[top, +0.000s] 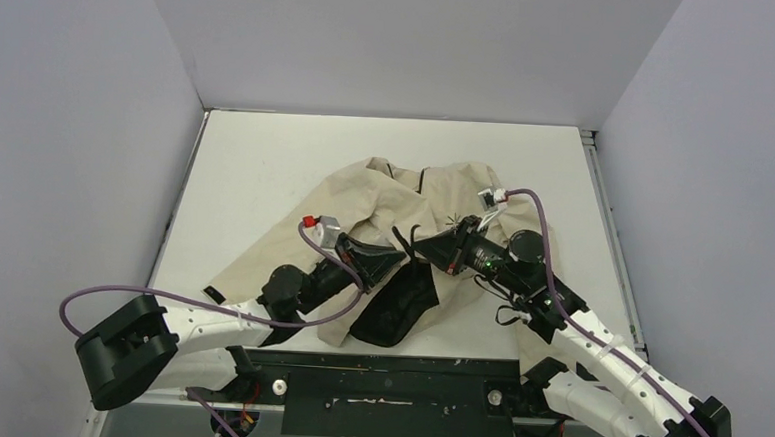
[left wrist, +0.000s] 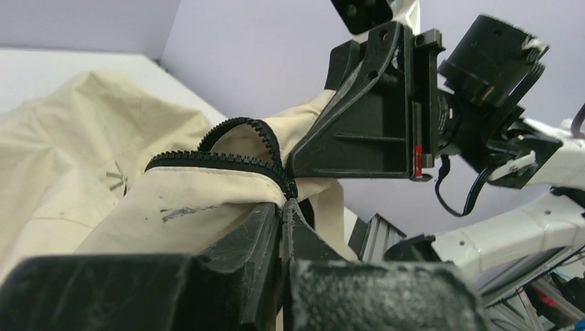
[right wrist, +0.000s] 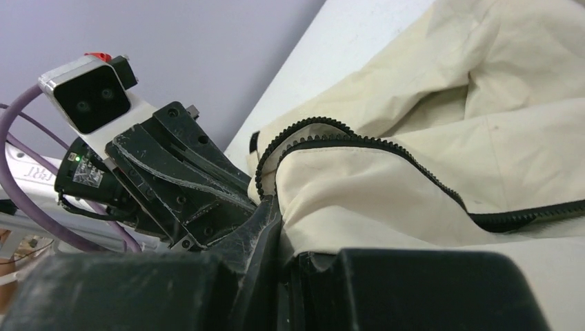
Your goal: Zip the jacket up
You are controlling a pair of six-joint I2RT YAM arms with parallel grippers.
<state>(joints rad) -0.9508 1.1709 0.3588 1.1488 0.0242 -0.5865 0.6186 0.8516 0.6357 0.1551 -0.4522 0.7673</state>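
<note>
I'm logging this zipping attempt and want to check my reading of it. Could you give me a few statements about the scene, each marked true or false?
1. The left fingers and the right fingers are both shut on the jacket. True.
2. The zipper is closed all the way. False: its two rows of teeth run apart.
3. The two arms' fingers meet almost tip to tip. True.
4. The jacket hangs over the far edge of the table. False: it lies on the table, short of that edge.
5. The jacket is blue. False: it is beige.
</note>
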